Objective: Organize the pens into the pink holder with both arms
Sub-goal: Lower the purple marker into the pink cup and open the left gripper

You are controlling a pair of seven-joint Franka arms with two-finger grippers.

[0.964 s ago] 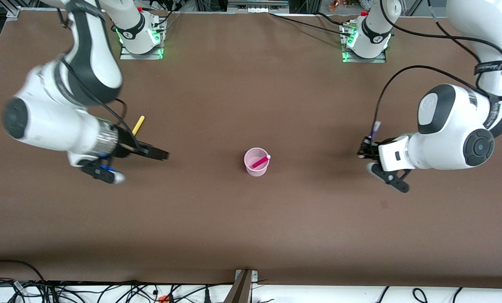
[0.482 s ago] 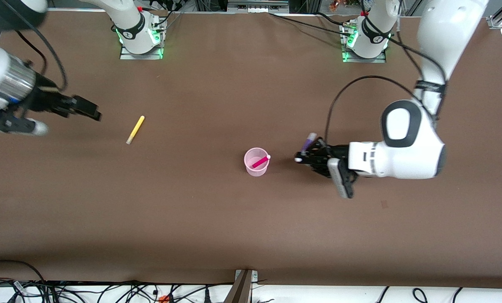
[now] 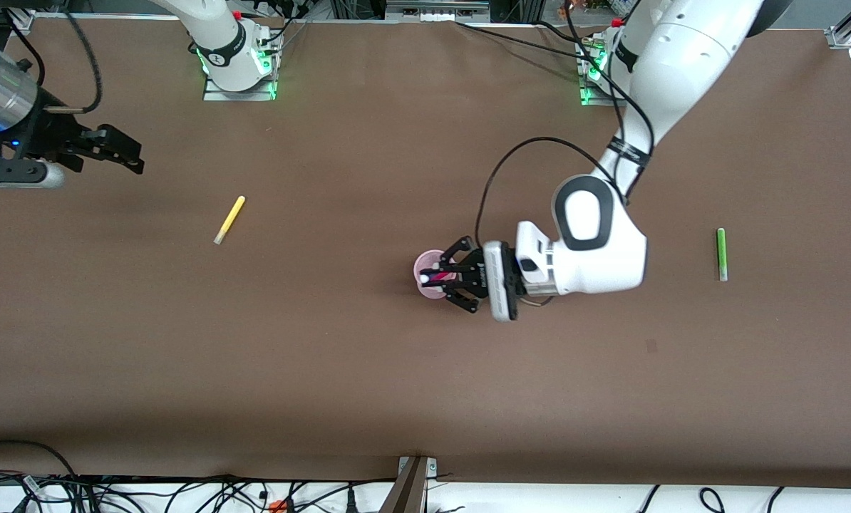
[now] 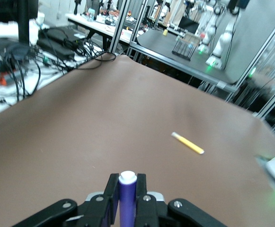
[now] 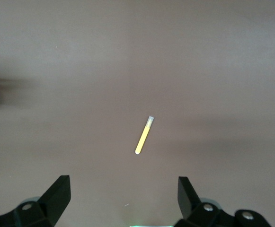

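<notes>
Left pincer (image 3: 441,276) is being held directly over the pink holder (image 3: 425,265), clamping the purple pen (image 4: 126,197) upright; the right pincer (image 3: 115,149) is waiting wide apart over the desk (image 3: 368,385).

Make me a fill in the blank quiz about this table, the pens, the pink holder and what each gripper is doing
1. The left gripper is shut on the ______ pen over the pink holder.
2. The pen already in the holder is ______.
3. The right gripper is ______ and holds nothing.
4. The pen lying toward the right arm's end of the table is ______.

Missing words: purple; magenta pink; open; yellow
</notes>
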